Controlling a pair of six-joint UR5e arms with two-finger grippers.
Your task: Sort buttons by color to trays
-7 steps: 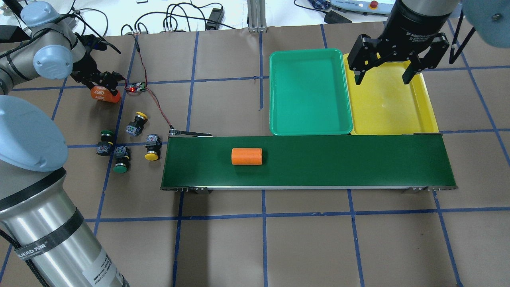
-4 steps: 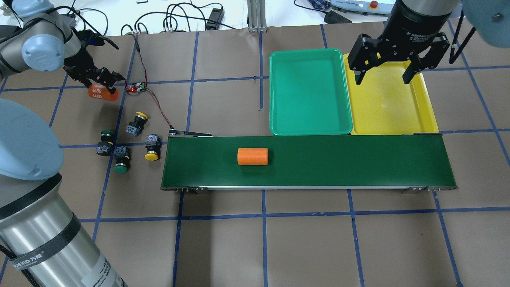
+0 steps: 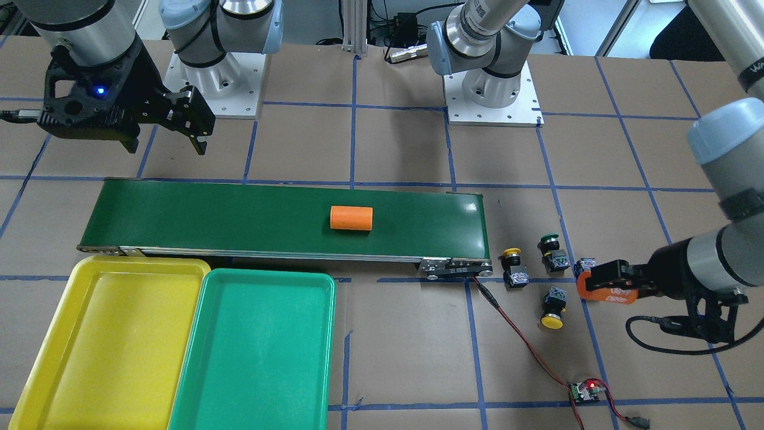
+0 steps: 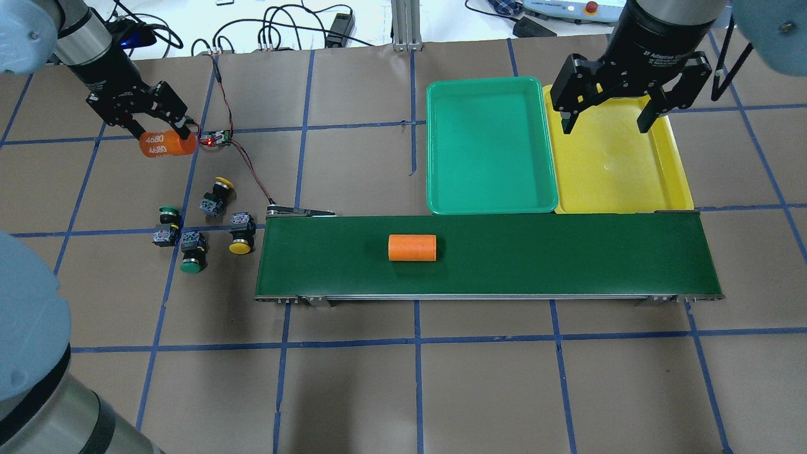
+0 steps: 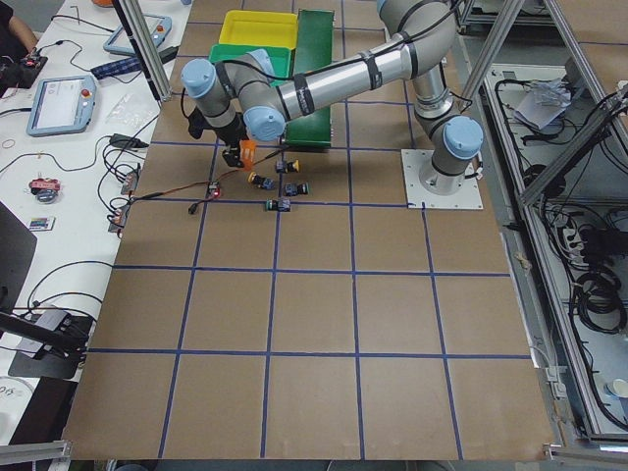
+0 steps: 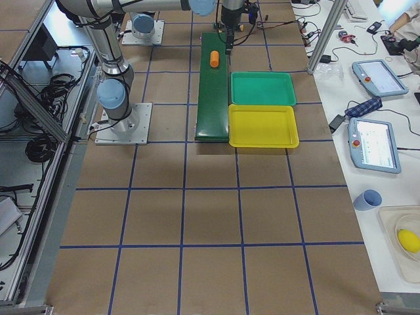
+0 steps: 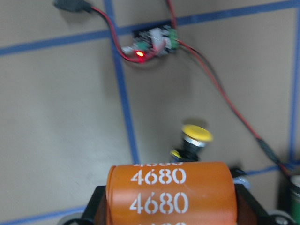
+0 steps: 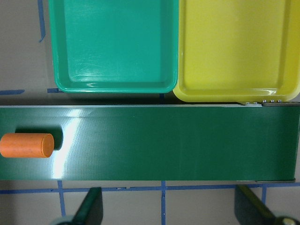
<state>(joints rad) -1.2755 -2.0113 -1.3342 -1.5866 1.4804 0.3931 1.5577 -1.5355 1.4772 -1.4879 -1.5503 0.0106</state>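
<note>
Belt (image 4: pixel 567 258) carried orange cylinder (image 4: pixel 412 247) toward right gripper (image 4: pixel 604 128).

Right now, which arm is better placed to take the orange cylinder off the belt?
Probably right: the right gripper is open high above the belt; the left gripper holds the 4680 cylinder.

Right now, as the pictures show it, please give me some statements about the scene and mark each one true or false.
1. The left gripper holds an orange cylinder marked 4680. True.
2. A button lies in the green tray. False: all four buttons lie on the table.
3. The right gripper is open and empty. True.
4. The other orange cylinder lies on the table. False: it lies on the conveyor belt.
</note>
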